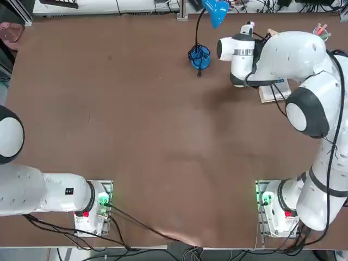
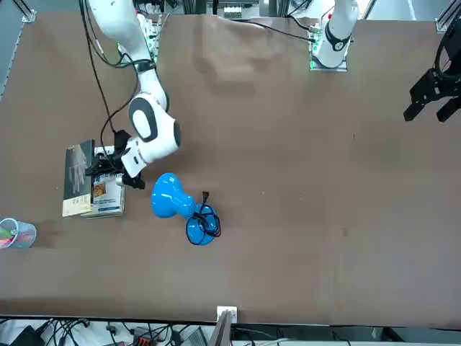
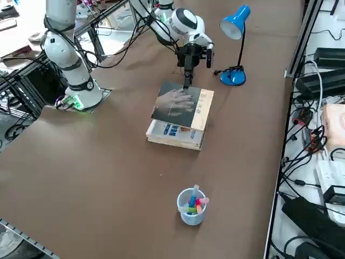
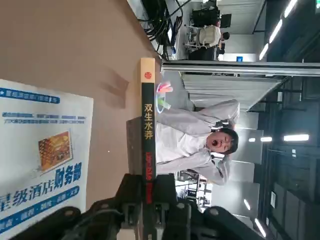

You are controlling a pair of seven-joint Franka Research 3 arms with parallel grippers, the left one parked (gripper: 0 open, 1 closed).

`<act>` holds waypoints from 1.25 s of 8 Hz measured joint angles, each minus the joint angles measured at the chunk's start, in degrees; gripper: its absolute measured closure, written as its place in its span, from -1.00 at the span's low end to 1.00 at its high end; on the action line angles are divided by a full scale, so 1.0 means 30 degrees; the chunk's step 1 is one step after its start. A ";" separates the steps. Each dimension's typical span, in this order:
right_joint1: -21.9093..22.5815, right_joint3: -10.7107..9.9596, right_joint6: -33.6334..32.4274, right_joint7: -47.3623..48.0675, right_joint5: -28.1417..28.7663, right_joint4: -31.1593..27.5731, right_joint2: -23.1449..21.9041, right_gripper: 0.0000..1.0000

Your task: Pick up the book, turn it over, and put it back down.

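- The grey paperback book with a pale hand image on its cover (image 3: 175, 101) is lifted and tilted above a second, flat book with a white cover and blue strips (image 3: 173, 133), near the far right of the brown bench (image 3: 108, 162).
- In the wrist view its dark spine (image 4: 148, 130) is seen edge-on, with a red dot on a cream band at the end and Chinese characters reading 双生水莽.
- The right claw (image 4: 148, 207) is closed narrowly on the spine end of the grey book.
- The flat book's cover (image 4: 42, 155) carries blue Chinese lettering and a small orange picture.
- A blue desk lamp (image 3: 235, 43) stands near, beyond the books; a clear cup of coloured markers (image 3: 192, 206) stands nearer the bench's right edge.
- The rest of the bench lies open.
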 joint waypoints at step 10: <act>0.0979 0.0020 -0.0790 0.3550 0.0641 0.1507 0.3947 0.80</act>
